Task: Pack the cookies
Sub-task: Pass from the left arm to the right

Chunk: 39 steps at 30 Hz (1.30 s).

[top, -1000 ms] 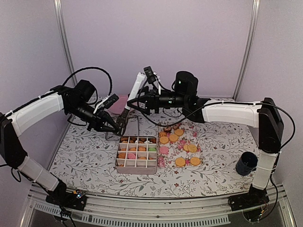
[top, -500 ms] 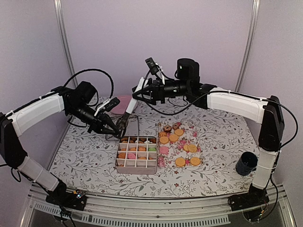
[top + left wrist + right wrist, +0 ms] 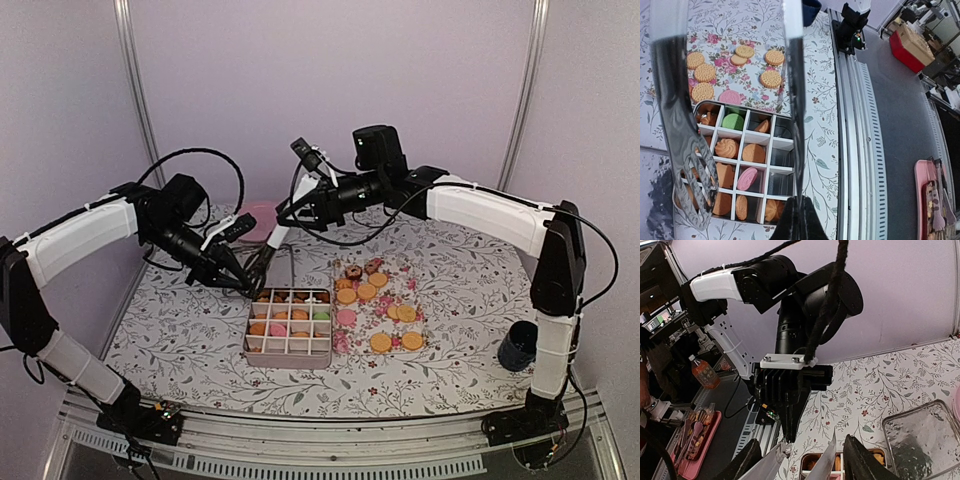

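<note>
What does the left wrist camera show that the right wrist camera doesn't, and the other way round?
Only the left wrist view: loose cookies on the flowered mat, a green cookie in its compartment, and the slotted end of the tongs.
Only the right wrist view: the left arm against the purple wall and a bottle off the table.
Both: the divided box, a clear lid and the floral tablecloth.

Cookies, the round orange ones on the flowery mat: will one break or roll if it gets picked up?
The round golden-orange cookies look thin and crisp, so a hard squeeze would probably crack one. They lie flat on the flowery mat, so they likely won't roll.
</note>
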Motion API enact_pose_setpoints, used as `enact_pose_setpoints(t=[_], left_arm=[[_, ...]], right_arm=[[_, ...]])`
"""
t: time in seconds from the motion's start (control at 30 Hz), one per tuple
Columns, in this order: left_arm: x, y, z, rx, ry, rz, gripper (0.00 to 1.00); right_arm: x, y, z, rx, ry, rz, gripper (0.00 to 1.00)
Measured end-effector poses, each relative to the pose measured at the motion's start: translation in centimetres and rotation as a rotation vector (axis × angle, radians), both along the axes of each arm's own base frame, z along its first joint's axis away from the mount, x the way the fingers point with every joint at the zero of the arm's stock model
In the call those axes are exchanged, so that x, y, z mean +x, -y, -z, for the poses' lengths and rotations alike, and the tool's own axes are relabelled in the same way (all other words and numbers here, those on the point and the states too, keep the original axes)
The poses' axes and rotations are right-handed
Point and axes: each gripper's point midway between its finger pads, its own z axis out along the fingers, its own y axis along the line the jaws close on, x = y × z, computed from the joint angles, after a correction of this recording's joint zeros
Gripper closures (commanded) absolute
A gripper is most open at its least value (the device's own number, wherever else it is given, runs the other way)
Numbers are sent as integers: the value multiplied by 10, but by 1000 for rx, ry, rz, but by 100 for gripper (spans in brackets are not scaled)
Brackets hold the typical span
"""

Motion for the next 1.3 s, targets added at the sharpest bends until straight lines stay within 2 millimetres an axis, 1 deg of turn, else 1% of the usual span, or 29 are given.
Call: enact_pose_setpoints(t=[0.13, 0.23, 0.37, 0.5, 0.53, 0.67, 0.73, 0.77, 0.83, 0.9, 0.97, 1.03, 1.07, 1.1, 1.13, 1.17, 1.3], left_arm=[[-1, -3, 4, 28, -5, -3, 100], [0, -4, 6, 42, -6, -2, 100], [1, -5, 7, 55, -1, -3, 100], [2, -5, 9, 65, 4, -3, 100], [3, -5, 9, 66, 4, -3, 98], [4, -4, 11, 70, 1, -3, 85], [4, -3, 11, 70, 3, -1, 76], [4, -3, 12, 73, 3, -2, 72], [5, -3, 12, 77, 7, -5, 63], [8, -2, 12, 80, 15, -13, 43], [11, -1, 12, 80, 28, -23, 32], [17, 0, 9, 78, 48, -36, 25], [19, 1, 8, 76, 61, -44, 14], [23, 1, 7, 74, 78, -51, 4], [27, 0, 5, 74, 82, -70, 1], [33, -4, 3, 81, 93, -94, 1], [61, -30, -1, 98, 92, -227, 1]], right_arm=[[-1, 0, 11, -30, -22, -7, 48], [-3, 1, 16, -46, -22, -12, 53], [-5, 1, 18, -50, -13, -24, 59], [-7, 0, 17, -47, -9, -31, 68], [-7, 0, 17, -44, -9, -32, 70], [-9, 2, 20, -30, -18, -16, 79], [-10, 4, 25, -30, -24, 4, 80], [-9, 5, 26, -29, -22, 19, 85], [-7, 7, 28, -28, -19, 48, 88], [-4, 11, 28, -30, -11, 86, 87], [2, 15, 27, -33, 5, 133, 83], [8, 21, 29, -41, 16, 188, 82], [10, 26, 27, -43, 22, 213, 78], [13, 29, 26, -46, 28, 238, 76], [16, 35, 24, -47, 40, 266, 76], [20, 41, 22, -53, 50, 305, 75], [39, 78, 12, -76, 100, 467, 75]])
